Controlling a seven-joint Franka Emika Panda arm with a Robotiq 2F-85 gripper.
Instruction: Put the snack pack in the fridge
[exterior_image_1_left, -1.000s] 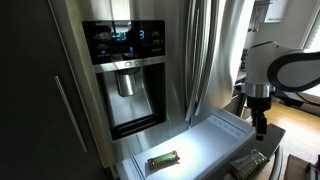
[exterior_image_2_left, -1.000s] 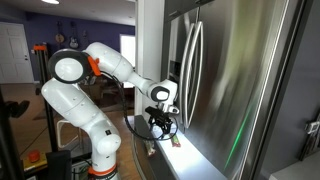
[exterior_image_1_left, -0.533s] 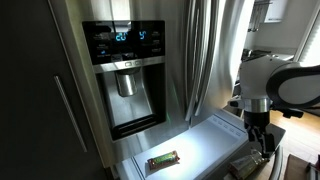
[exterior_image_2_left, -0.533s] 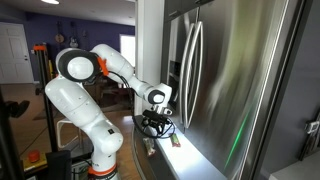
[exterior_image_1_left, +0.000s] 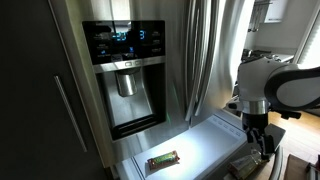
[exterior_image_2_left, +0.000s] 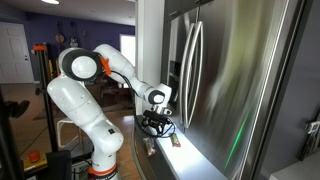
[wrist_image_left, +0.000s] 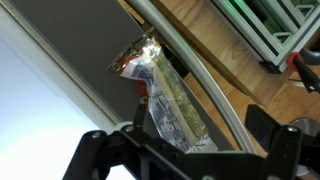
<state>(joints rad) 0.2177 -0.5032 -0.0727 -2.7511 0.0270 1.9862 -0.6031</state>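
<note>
The stainless-steel fridge (exterior_image_1_left: 205, 60) fills both exterior views (exterior_image_2_left: 235, 80), with its white-lined bottom drawer (exterior_image_1_left: 210, 140) pulled out. In the wrist view the snack pack (wrist_image_left: 165, 90), a crinkly flat packet, lies on the dark rim at the drawer's front. My gripper (wrist_image_left: 185, 135) is open right over it, one finger on each side, apart from it. In an exterior view the gripper (exterior_image_1_left: 262, 142) hangs low over the drawer's front right corner, where a dark packet (exterior_image_1_left: 247, 161) shows. It also shows by the drawer (exterior_image_2_left: 158, 123).
A longer bar with reddish edges and a green middle (exterior_image_1_left: 163, 159) lies in the drawer's left part, also seen as a green spot (exterior_image_2_left: 172, 141). The drawer's bar handle (wrist_image_left: 205, 75) and wooden floor (wrist_image_left: 230, 50) lie beyond the rim. A metal frame (wrist_image_left: 270, 25) stands further off.
The arm came down toward the drawer's front right corner between one second and half a second ago. Since then it has stayed still.
</note>
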